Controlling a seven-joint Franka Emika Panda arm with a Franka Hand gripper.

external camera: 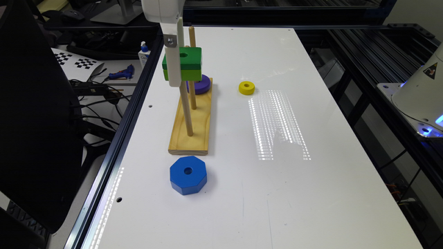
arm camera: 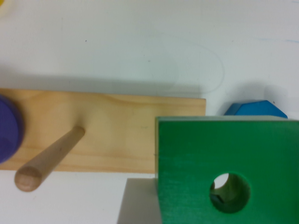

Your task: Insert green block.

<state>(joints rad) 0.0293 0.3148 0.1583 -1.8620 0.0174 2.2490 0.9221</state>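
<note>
Done: fingers (external camera: 174, 65) hold the square green wooden block (external camera: 185, 64) aloft at peg height.
Left: lowering its hole onto the wooden peg (external camera: 186, 107).

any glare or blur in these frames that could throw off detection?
Exterior view: striped glare patch on the white table, beside the yellow ring; otherwise sharp. Wrist view: soft overall, the green block close and cropped, a shadow falling on the table beside the wooden base.
</note>
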